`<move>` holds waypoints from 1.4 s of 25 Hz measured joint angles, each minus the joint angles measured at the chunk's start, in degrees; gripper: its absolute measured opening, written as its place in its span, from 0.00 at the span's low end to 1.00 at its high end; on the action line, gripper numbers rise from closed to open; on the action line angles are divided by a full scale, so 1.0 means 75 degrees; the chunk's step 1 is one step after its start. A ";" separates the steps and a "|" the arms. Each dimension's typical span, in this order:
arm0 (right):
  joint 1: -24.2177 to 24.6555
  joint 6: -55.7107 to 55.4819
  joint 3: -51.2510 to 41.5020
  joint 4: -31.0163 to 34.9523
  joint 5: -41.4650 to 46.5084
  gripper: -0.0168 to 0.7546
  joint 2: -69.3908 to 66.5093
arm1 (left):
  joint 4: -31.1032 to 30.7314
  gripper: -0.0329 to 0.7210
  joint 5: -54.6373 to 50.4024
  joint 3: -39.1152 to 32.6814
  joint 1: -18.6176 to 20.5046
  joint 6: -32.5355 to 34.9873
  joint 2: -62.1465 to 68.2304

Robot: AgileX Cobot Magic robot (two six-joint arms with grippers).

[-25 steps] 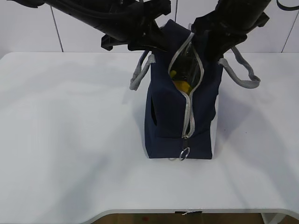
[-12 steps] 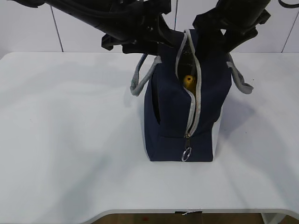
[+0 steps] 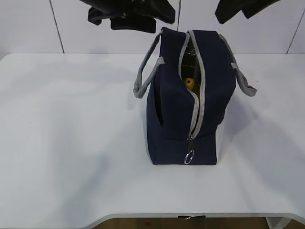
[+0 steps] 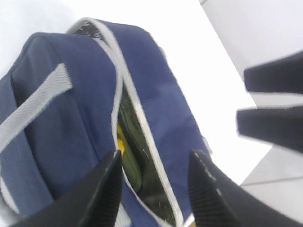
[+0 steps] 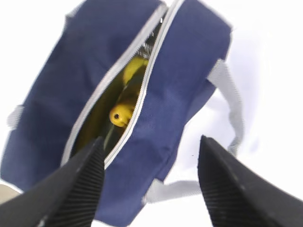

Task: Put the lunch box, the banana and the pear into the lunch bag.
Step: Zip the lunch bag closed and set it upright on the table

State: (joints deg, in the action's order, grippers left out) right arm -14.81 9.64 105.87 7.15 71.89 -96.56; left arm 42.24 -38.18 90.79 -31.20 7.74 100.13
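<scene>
The navy lunch bag (image 3: 176,119) stands upright mid-table, its top zipper open, ring pull (image 3: 189,156) low on the near end. Yellow fruit with a dark-spotted end (image 3: 189,82) shows in the opening. In the right wrist view this looks like the banana (image 5: 120,115), with more yellow (image 5: 135,66) behind it; I cannot pick out the pear. A green shape (image 4: 132,163) inside looks like the lunch box lid. My left gripper (image 4: 156,153) is open and empty above the opening. My right gripper (image 5: 151,139) is open and empty above the bag (image 5: 175,85).
Both black arms (image 3: 128,12) (image 3: 240,7) hang at the top edge, above the bag. Grey strap handles (image 3: 145,76) (image 3: 243,81) droop on either side. The white table (image 3: 71,143) ends at a near edge low in the exterior view; a white wall stands behind.
Both arms have risen off the bag's top and let go of it. The bag has settled upright, its opening narrower, and the handles have dropped to the sides.
</scene>
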 joint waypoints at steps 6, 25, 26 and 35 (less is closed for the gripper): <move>0.0000 -0.0120 -0.0120 -0.0019 0.0000 0.66 0.0998 | -0.0885 0.51 -0.0944 0.0000 0.0000 0.0000 -0.0684; 0.0000 0.0450 -0.5626 0.1038 -0.0452 0.66 0.4476 | -0.2141 0.51 -0.2975 0.0000 0.0000 -0.0012 -0.1312; 0.0000 0.0664 -0.6012 0.1271 -0.0659 0.66 0.4633 | -0.2141 0.51 -0.3074 0.0000 0.0000 -0.0012 -0.1312; 0.0000 0.3044 -0.8715 0.3362 -0.2484 0.66 0.5933 | -0.2198 0.51 -0.3574 0.0000 -0.0109 -0.0166 -0.1348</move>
State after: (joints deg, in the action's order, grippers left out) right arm -14.81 32.47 40.50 32.37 53.26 -52.06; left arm 25.76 -64.99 90.79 -32.02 6.50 90.01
